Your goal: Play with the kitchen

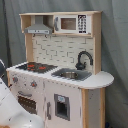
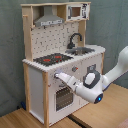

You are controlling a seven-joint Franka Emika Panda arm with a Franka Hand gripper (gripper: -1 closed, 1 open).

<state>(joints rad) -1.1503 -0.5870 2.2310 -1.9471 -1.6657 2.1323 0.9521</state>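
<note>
The kitchen [image 1: 65,95] [image 2: 37,82] is a white and light-wood toy with a black-red stovetop [image 1: 37,66] [image 2: 54,59], a sink [image 1: 70,75] [image 2: 82,50], a black faucet [image 1: 84,59] [image 2: 75,39], a grey hood [image 2: 49,21] and a microwave [image 1: 72,23]. In the second exterior view my gripper [image 2: 58,76] is at the front panel just under the stovetop, above the windowed oven door [image 2: 62,97]. In the first exterior view my white arm [image 1: 12,107] covers the oven's lower left, and the gripper itself is hidden.
The kitchen stands on a wooden tabletop [image 2: 115,107] before a grey curtain [image 1: 115,50] [image 2: 10,50]. My arm reaches in from the second exterior view's right [image 2: 120,65]. A rounded counter end [image 1: 102,80] juts out beside the sink.
</note>
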